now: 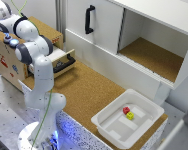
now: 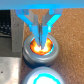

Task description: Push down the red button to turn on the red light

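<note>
From the exterior view's left, the white arm [image 1: 36,65] bends over a wooden box [image 1: 6,62] at the edge of the table [image 1: 89,92], and its own links leave in view both the fingertips and the button housing they reach for. Just beside the arm a drawer [image 1: 64,60] with a black handle stands pulled out. Further right, a white cabinet [image 1: 134,40] shows a black door handle [image 1: 89,19] and an open compartment with a cork floor. At the right end a white tray [image 1: 128,120] holds a red block [image 1: 126,110] touching a yellow block [image 1: 130,116].

The wrist view shows the working end best. There the tool [image 2: 41,37] has its two fingers [image 2: 33,27] drawn nearly together, tips resting on the red button [image 2: 41,48], which glows orange-red inside a grey round housing. Just beside it, a blue button [image 2: 42,77] in a like housing shines at the frame's edge.
</note>
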You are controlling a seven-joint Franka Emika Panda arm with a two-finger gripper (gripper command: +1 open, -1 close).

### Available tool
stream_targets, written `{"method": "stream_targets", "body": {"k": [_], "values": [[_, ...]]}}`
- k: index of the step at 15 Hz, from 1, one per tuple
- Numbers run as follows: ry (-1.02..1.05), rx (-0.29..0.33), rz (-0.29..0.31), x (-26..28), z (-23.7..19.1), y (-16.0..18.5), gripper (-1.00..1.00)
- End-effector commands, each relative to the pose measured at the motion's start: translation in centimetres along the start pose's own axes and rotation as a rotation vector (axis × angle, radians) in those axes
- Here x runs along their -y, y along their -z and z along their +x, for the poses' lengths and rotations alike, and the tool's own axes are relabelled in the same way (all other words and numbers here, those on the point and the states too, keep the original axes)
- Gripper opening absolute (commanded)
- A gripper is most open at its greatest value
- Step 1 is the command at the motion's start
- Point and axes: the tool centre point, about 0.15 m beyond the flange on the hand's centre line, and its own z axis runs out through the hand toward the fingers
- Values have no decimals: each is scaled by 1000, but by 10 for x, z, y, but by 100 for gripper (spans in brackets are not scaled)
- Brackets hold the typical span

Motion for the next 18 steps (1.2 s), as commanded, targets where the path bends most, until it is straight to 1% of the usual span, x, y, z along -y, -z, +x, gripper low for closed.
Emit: {"method": "stream_targets", "body": {"k": [1,2,3,4,5,8,11,12,16,18], "values": [[9,211,11,-2,47,46,-100],[1,203,4,-5,49,66,100],[-19,214,-15,-12,48,81,100],[-46,187,-33,-20,48,89,100],[-47,188,-35,-24,48,92,100],[-44,229,-35,-31,43,86,100],[-38,222,-26,-29,45,80,100],[-40,212,-33,-28,48,80,100],[-23,201,-18,-20,57,77,100],[-33,199,-27,-21,55,78,100]]}}
